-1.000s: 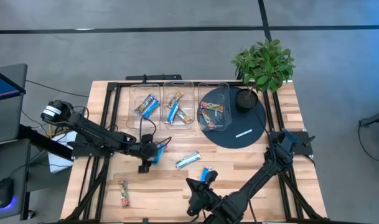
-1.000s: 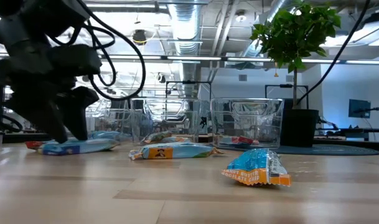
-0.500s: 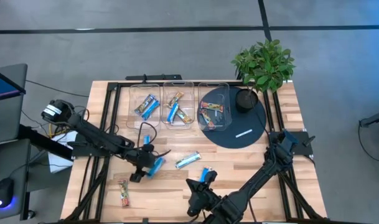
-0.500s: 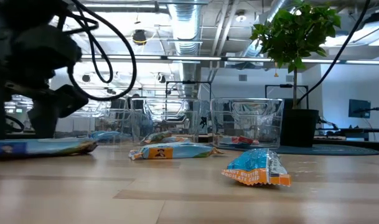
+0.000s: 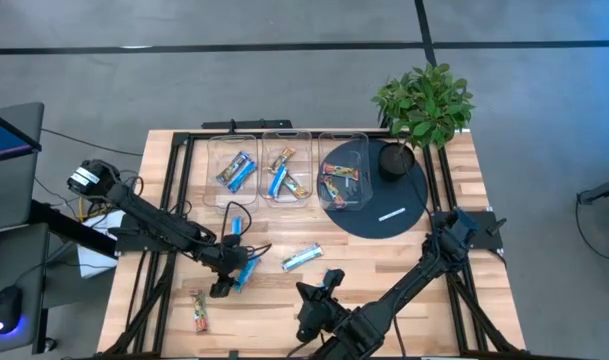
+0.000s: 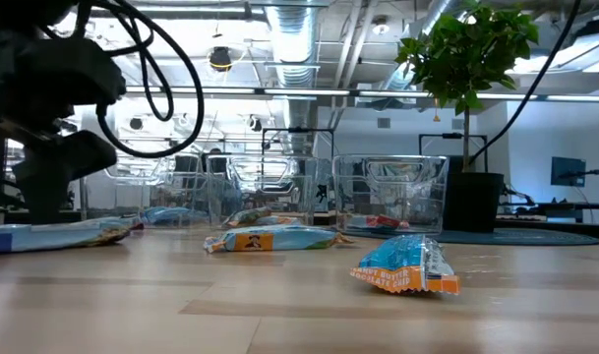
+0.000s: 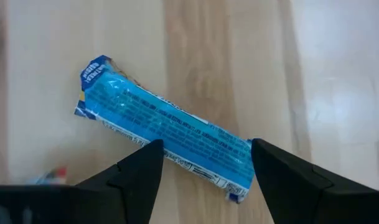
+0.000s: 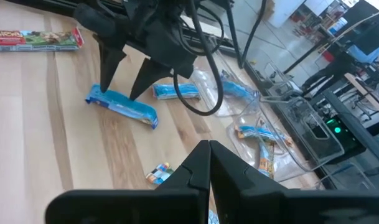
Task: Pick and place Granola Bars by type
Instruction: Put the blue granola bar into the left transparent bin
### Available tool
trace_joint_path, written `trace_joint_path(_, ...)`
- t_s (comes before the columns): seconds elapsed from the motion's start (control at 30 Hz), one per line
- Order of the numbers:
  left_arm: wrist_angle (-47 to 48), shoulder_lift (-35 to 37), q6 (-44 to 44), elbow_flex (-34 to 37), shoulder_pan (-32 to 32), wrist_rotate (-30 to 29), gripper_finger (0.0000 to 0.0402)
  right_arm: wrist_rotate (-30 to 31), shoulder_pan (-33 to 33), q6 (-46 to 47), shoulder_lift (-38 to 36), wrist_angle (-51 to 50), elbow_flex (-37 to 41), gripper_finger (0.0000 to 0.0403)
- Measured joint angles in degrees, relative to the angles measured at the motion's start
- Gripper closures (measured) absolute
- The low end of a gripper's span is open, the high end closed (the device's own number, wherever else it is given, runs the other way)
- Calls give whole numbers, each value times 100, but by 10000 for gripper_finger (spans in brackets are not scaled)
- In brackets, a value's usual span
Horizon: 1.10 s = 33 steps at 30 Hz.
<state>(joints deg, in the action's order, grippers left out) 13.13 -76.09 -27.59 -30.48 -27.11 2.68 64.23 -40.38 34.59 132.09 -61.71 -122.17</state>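
My left gripper (image 5: 234, 280) is open and points down over a bright blue bar (image 7: 167, 146) that lies flat on the wood. Its fingers stand on either side of the bar's one half. The right wrist view shows the same bar (image 8: 122, 106) below that gripper (image 8: 119, 93). My right gripper (image 8: 209, 148) is shut and hovers near the table's near edge, above a small blue-orange bar (image 8: 158, 175). A silvery-blue bar (image 5: 302, 258) and a red-brown bar (image 5: 199, 311) lie loose on the table. More bars lie in three clear bins (image 5: 286, 150). My left gripper comes at the blue bar from above with its fingers (image 7: 142, 171) across it, around the half nearer one end (image 7: 236, 163). The bar lies flat on the table. I cannot tell whether the fingers touch it.
The clear bins stand in a row at the far edge. A dark round mat (image 5: 394, 200) with a white stick (image 5: 391, 213) and a potted plant (image 5: 424, 100) fill the far right corner. Bare wood shows on the table's right side.
My left gripper has moved toward the table's near edge, and the blue bar has slid along the table with it, staying flat. My right gripper has barely moved and stays near the blue-orange bar.
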Motion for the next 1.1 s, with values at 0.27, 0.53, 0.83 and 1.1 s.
trace_joint_path(0.27,321,0,-574,-60,2,-87,163,-138,0,4,0,2,0,402)
trace_joint_path(0.53,462,9,-388,-127,-2,163,163,-138,0,4,0,2,0,402)
trace_joint_path(0.83,1801,9,-599,-940,-342,-594,163,-151,0,4,0,2,0,402)
trace_joint_path(1.1,2239,11,-1063,-722,-380,-666,163,-385,0,100,0,-3,0,402)
